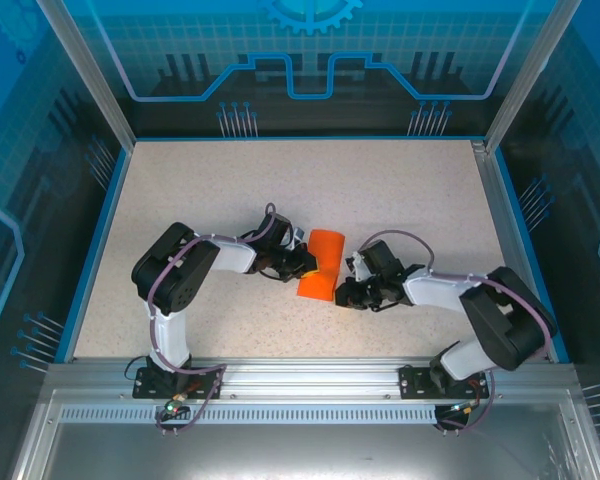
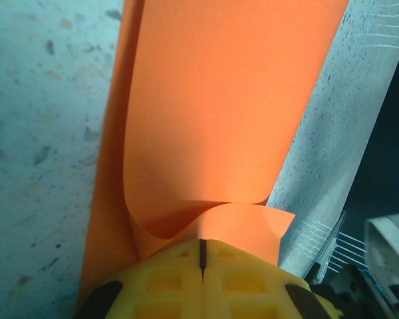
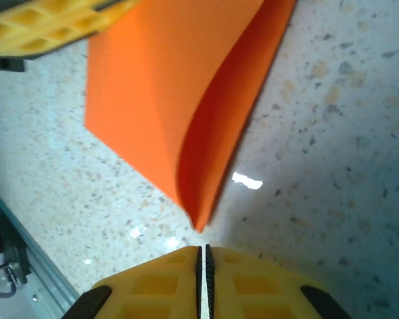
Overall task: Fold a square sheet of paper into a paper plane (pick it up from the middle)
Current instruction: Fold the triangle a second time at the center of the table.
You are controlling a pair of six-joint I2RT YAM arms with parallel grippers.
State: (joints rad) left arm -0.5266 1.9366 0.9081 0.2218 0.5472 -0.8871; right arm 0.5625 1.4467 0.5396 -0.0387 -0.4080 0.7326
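Orange square sheet of paper (image 1: 321, 262) is seen mid-tabletop (image 1: 230, 190), betw. the two arms. It is bent over on itself, w/ the upper layer bowed up and not creased flat. Left fingers (image 2: 163, 276) are shut at the sheet's edge and apparently pinch it (contact partly hidden). Right fingers (image 3: 156, 282) are slightly apart w/ nothing held. The sheet's corner is pointed at their tips, just beside them.

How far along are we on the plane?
Done: the square sheet of paper is doubled over loosely, its bend rounded, not pressed flat. In hand: the left gripper pinches it shut; the right gripper, slightly open, sits by its corner. Left: creasing and every nose and wing fold.
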